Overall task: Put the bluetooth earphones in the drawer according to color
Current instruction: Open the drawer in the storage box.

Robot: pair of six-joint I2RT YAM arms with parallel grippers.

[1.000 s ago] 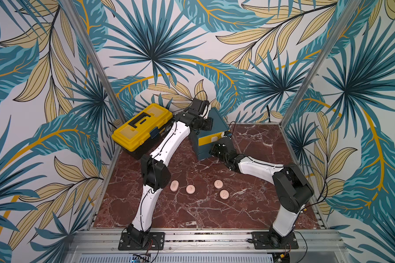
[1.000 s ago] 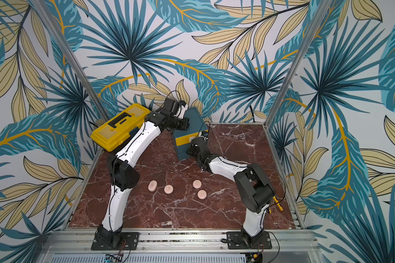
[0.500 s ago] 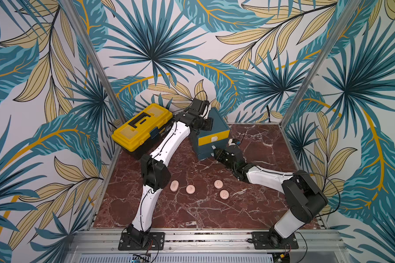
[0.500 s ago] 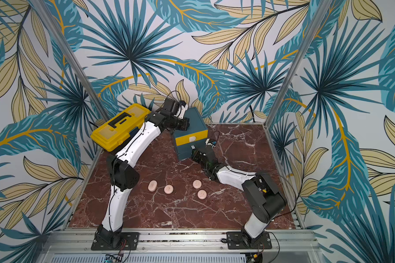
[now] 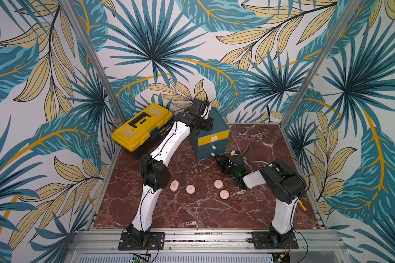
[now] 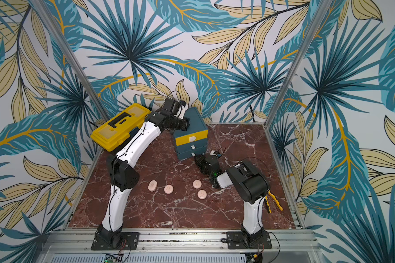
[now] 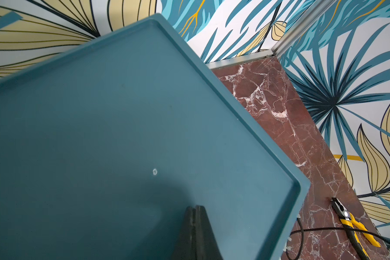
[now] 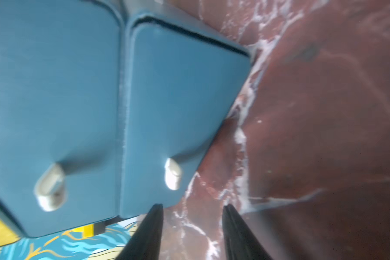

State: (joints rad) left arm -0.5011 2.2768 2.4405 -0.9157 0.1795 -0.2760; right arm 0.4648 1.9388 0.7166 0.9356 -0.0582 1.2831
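The left claw is pinched fully closed on nothing, its tips over the flat top of the small dark teal three-drawer chest; whether they touch it I cannot tell. The right claw stands open and empty, low over the table, just in front of the chest's bottom teal drawer and near its small white tab pull, apart from it. In both top views all three drawers look pushed in. Four pastel pink oval earphone cases lie on the red-brown marble table between the two arms, well apart from the chest. A yellow toolbox with a black handle sits beside the chest.
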